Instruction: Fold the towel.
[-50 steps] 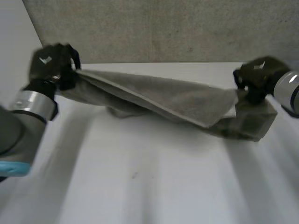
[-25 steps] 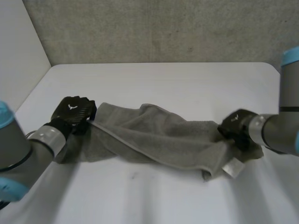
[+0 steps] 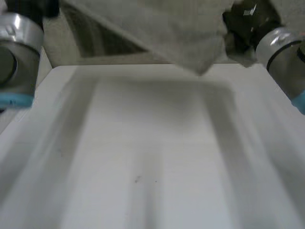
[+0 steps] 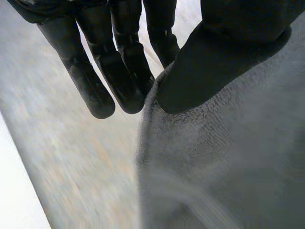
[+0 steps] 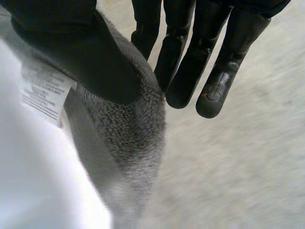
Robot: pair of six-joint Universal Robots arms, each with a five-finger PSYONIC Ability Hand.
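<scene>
The grey towel (image 3: 162, 33) hangs stretched in the air above the far part of the white table (image 3: 152, 157), held up between both hands. My left hand (image 4: 209, 62) pinches one end of the towel (image 4: 228, 157) between thumb and fingers. Its arm (image 3: 19, 52) rises at the head view's left. My right hand (image 3: 245, 24) is high at the right and pinches the other end of the towel (image 5: 128, 129) under its thumb (image 5: 71, 52). A white care label (image 5: 43, 88) sits by that thumb.
A grey wall (image 3: 119, 50) stands behind the table's far edge. The towel casts a broad shadow on the tabletop.
Both hands have swung up from low over the table, lifting the towel clear of it. One second ago they were also raised, then dropped down, then rose again.
</scene>
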